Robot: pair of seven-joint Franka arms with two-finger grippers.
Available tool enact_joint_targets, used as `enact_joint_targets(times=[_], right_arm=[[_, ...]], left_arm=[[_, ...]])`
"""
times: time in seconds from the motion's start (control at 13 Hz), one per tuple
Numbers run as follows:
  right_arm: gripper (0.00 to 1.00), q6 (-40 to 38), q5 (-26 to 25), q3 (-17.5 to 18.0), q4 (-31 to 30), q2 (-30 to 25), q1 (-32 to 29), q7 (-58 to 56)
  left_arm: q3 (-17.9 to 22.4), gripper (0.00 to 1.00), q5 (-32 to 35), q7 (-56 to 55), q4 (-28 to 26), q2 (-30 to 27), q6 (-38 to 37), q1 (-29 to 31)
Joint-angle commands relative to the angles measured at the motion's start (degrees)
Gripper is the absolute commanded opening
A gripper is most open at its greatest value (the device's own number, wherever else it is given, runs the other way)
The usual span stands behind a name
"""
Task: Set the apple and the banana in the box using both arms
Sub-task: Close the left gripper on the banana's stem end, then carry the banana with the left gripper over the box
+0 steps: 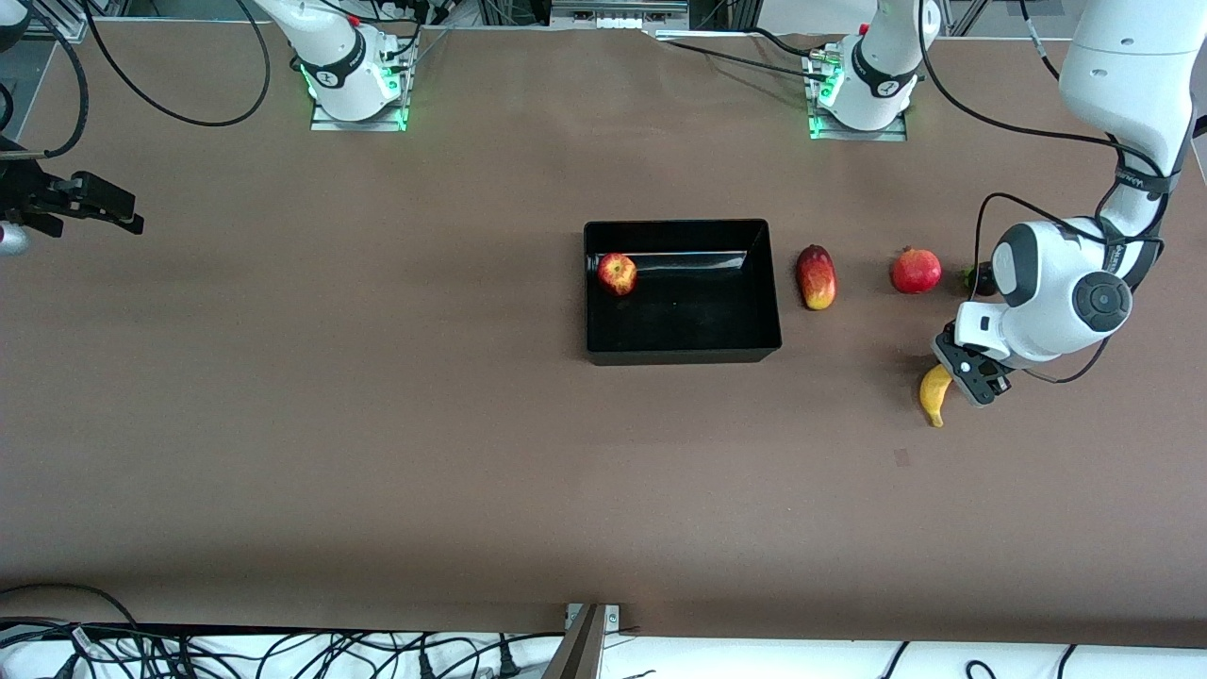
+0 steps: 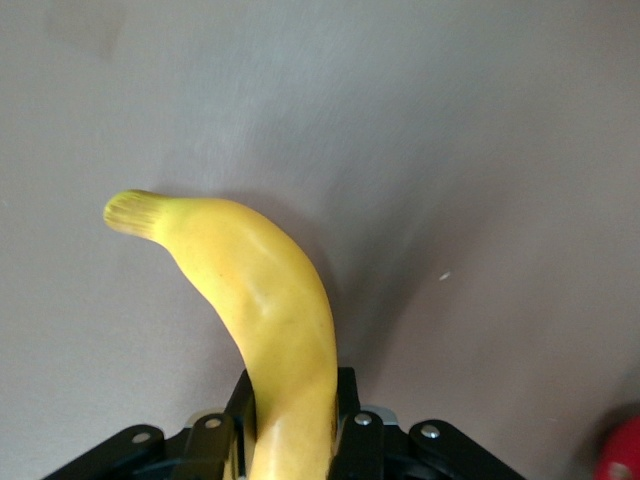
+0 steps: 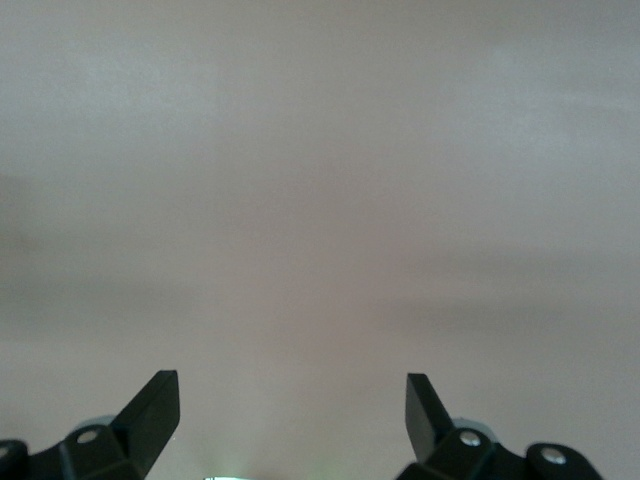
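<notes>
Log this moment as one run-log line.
apple in box | left gripper shut on banana | right gripper open, waiting

I saw a brown matte table (image 1: 377, 424) filling the view, evenly lit. Black cables (image 1: 283, 651) lay tangled over a white surface along its near edge. Metal framing (image 1: 618, 14) ran above its top edge.

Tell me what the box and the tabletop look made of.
The box looks like glossy black plastic: its floor and wall mirror a bright streak near the apple. The tabletop looks like a matte brown sheet, perhaps paper or vinyl; it shows no glare, and the pictures cannot settle which.
</notes>
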Motion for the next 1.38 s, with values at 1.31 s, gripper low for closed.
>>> enact_joint_targets(times=[1.31], right_arm=[[1.00, -0.47, -0.41, -0.53, 0.81, 1.06, -0.24, 1.33]], left_arm=[[-9.44, 0.00, -13.45, -42.30, -7.14, -10.59, -4.30, -33.01]])
